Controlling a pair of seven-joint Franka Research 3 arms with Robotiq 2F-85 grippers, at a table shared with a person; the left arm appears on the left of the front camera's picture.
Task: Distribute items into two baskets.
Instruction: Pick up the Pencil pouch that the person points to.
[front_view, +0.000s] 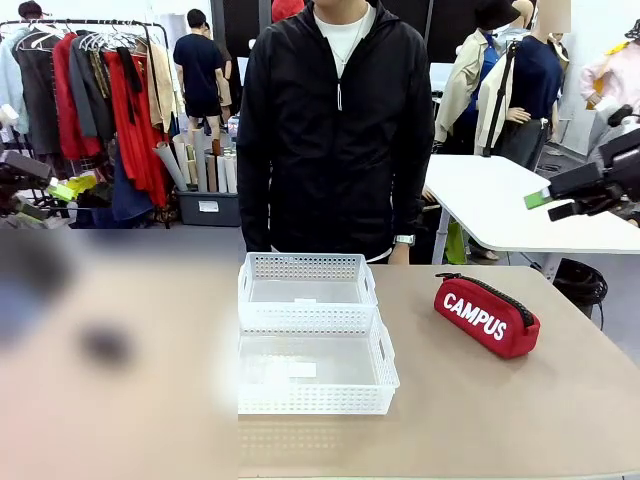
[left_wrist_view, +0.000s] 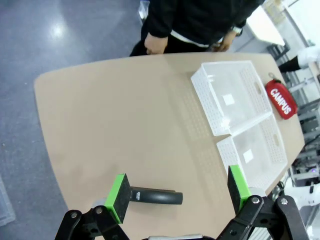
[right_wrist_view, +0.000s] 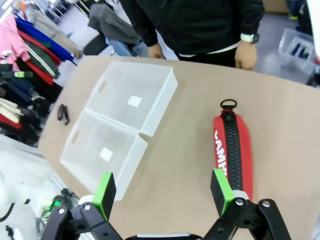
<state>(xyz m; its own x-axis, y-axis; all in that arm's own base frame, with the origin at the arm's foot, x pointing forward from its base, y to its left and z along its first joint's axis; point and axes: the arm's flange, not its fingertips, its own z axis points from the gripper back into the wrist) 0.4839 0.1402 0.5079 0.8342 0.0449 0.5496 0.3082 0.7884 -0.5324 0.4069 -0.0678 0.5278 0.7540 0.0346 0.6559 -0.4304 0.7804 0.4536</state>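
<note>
Baskets (front_view: 310, 398) on tan table (front_view: 500, 420), garments (front_view: 130, 110) behind

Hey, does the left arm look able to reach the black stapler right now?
Probably yes. The left gripper hangs open above the stapler, which lies alone on bare table between its pads in the wrist view. The baskets sit well to the side.

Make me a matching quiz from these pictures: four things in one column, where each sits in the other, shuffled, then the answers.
Things
1. red oval zippered pouch
2. small black stapler
3. far white lattice plastic basket
4. near white lattice plastic basket

Places
A. of the pair, nearer the robot
B. on the robot's left of the baskets
C. on the robot's right of the baskets
D. of the pair, farther from the robot

Pairs: 1-C, 2-B, 3-D, 4-A
</note>
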